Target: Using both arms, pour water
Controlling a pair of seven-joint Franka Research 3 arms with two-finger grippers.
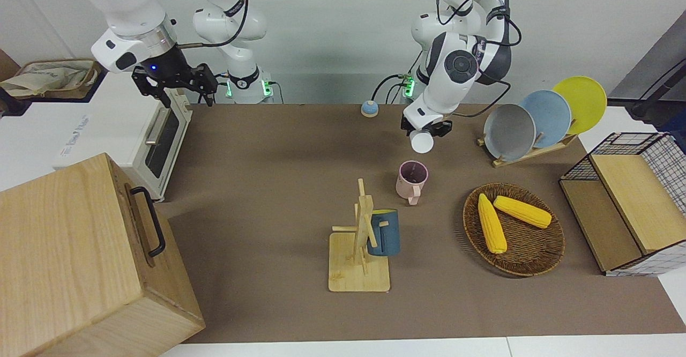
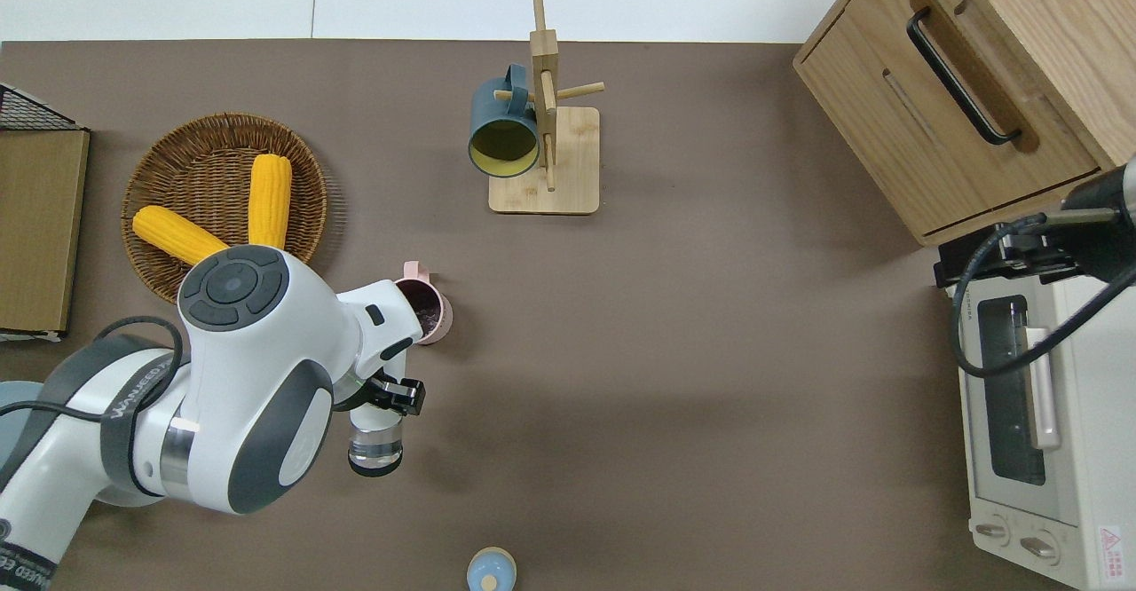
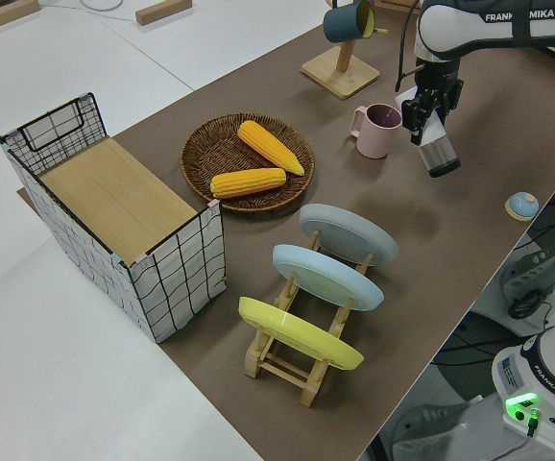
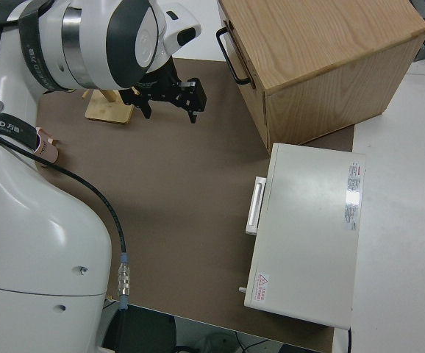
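1. Front view: left hand (image 1: 427, 130) clamped on a clear cylindrical glass with a dark base (image 1: 422, 141), tipped toward the pink handled mug (image 1: 412, 180) standing on the brown tabletop (image 1: 278, 185). Glass not yet above the mug mouth, to judge; worth centring before tilting further.
2. Overhead view: glass (image 2: 374, 445) over bare tabletop, nearer to the robots than the mug (image 2: 426, 309). Advisable: slow travel, lip close over the rim.
3. Left side view: glass (image 3: 439, 154) beside the mug (image 3: 378, 130), apart from it.
4. Right side view: right hand (image 4: 170, 99) fingers apart, empty, raised above the tabletop, free to steady the mug.
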